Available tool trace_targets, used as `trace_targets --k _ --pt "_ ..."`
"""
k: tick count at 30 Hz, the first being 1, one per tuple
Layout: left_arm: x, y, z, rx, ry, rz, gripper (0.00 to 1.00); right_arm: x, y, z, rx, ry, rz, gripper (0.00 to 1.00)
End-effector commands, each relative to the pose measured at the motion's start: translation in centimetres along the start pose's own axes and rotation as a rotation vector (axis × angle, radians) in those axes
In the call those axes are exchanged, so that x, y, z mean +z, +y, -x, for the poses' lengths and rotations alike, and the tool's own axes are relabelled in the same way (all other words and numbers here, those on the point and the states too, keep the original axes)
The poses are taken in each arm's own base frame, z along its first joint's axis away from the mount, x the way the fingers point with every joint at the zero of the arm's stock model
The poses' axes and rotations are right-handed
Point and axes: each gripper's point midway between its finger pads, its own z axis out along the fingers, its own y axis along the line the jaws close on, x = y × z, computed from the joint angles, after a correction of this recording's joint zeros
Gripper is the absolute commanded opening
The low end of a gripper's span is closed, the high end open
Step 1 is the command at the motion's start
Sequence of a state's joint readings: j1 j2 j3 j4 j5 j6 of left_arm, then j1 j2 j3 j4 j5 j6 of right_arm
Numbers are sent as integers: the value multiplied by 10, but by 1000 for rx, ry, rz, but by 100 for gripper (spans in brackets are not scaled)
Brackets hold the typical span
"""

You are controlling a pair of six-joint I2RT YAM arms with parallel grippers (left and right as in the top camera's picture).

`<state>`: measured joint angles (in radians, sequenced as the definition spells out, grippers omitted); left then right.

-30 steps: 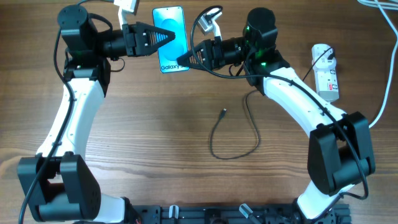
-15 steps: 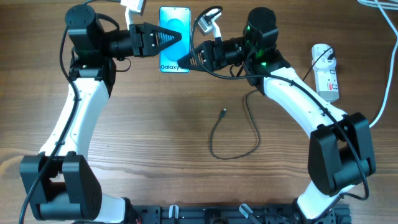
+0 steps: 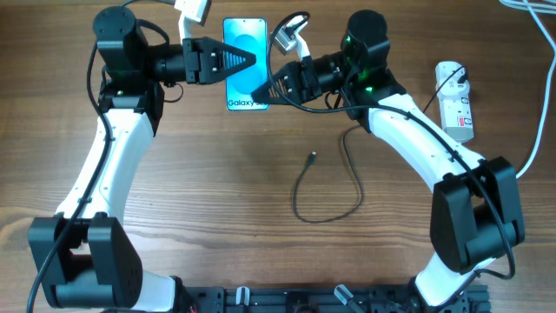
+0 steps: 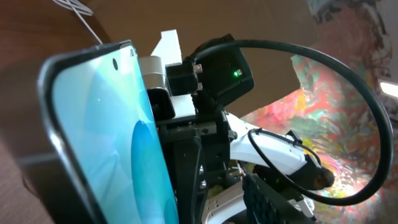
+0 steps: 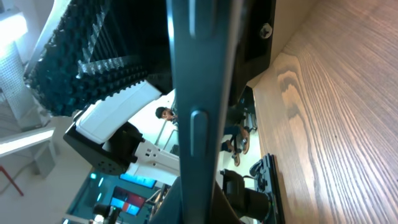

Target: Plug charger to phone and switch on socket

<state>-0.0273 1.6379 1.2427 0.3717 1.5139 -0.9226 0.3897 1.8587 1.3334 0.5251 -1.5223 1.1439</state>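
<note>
Overhead: black "Galaxy" lettering at one short edge of phone (image 3: 243, 35).

The phone (image 3: 241, 80) at 12 o'clock has a bright blue screen with a darker blue swirl and black letters, and the left gripper (image 3: 253, 59) and right gripper (image 3: 256, 91) are black. The table (image 3: 217, 174) is brown wood with thin dark lines, the left arm (image 3: 104, 165) and right arm (image 3: 417, 130) are white with black joints, and a green light (image 3: 365, 87) glows on the right one. The cable (image 3: 359, 193) is black, and the power strip (image 3: 455, 100) at 2 o'clock is white with a grey end, a red mark and a white cord (image 3: 543, 122).
</note>
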Motion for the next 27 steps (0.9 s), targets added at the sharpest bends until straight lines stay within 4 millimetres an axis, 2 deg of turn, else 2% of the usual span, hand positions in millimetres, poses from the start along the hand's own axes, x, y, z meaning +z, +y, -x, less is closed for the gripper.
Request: trace_targets --k 1,4,13,17,19,20,22,23,25,27 --pt "5 -24 -9 90 65 -46 48 -2 -10 0 29 -6 -4 4" --pt "5 -23 -9 88 65 -46 46 -2 -10 1 26 -10 -5 4" --pt "5 -23 -8 86 62 -44 13 -2 -10 1 15 -10 -5 4" --pt "5 -23 -8 86 60 -43 8 -2 -10 0 -15 -7 -4 7" --pt "5 -23 -8 87 59 -42 7 -2 -9 0 -52 -4 -3 16" --pt "5 -23 -8 87 58 -42 7 -2 -9 0 -76 -2 -2 24" --pt "4 -21 -7 85 56 -40 6 -2 -9 0 -120 -3 -2 47" --pt "4 -20 -7 86 56 -40 4 -2 -9 0 -141 -4 -3 55" --pt "4 -14 -8 84 54 -38 4 -4 -10 1 -164 -11 -7 67" --pt "5 -3 -8 47 40 -27 4 -9 -10 4 -172 -23 -13 73"
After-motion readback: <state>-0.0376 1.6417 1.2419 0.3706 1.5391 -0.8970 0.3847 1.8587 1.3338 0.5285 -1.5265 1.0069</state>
